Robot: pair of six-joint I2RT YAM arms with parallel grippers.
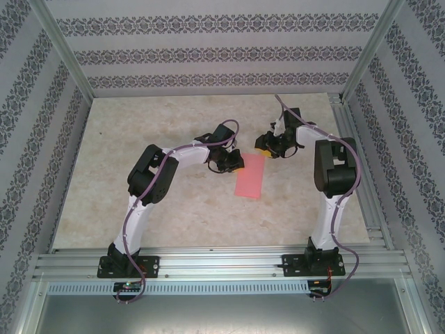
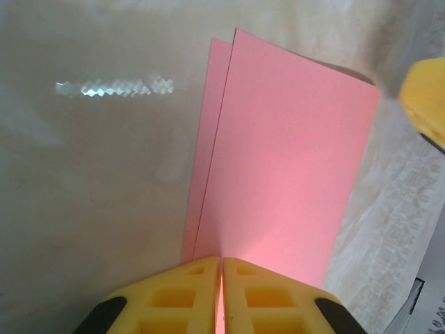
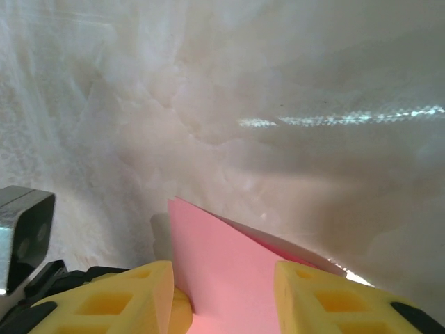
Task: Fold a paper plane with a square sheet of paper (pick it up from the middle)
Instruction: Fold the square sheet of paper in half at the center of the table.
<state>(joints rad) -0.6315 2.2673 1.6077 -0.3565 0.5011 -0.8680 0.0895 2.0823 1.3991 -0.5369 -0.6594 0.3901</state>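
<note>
The square sheet of paper (image 1: 250,177) is pink-red and lies folded in half as a long rectangle on the table's middle. In the left wrist view its two layers (image 2: 285,160) are slightly offset along the left edge. My left gripper (image 1: 233,162) is shut on the sheet's far left part (image 2: 221,263), with pink showing in the slit between the yellow pads. My right gripper (image 1: 266,147) sits at the sheet's far right corner. Its jaws stand open, and a raised corner of the sheet (image 3: 222,264) lies between them (image 3: 224,278), touching neither pad.
The pale marbled table (image 1: 153,209) lies bare around the paper. Patterned walls and aluminium posts (image 1: 66,49) enclose it, with a rail (image 1: 222,263) along the near edge. One yellow fingertip of the right gripper (image 2: 427,97) shows close to the sheet's far corner.
</note>
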